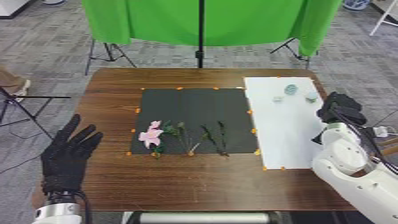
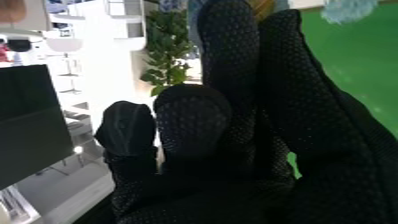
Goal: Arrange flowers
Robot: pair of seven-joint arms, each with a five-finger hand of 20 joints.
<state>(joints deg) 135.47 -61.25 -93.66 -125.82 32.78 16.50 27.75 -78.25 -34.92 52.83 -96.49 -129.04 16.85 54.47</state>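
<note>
Head view: pink flower [image 1: 151, 134] on mat [image 1: 195, 107]; wrist view: leafy plant [image 2: 165, 47].

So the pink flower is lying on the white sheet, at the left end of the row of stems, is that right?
Not quite: the head view shows the pink flower on the dark mat. It does lie at the left end of the row of stems.

Your left hand in its black fabric glove [image 1: 64, 160] and matching right hand [image 1: 345, 109], well apart
Your white left arm [image 1: 59, 214] ends in spread fingers pointing forward; your white jointed right arm [image 1: 357, 191] slants in from bottom right, fingers relaxed
</note>
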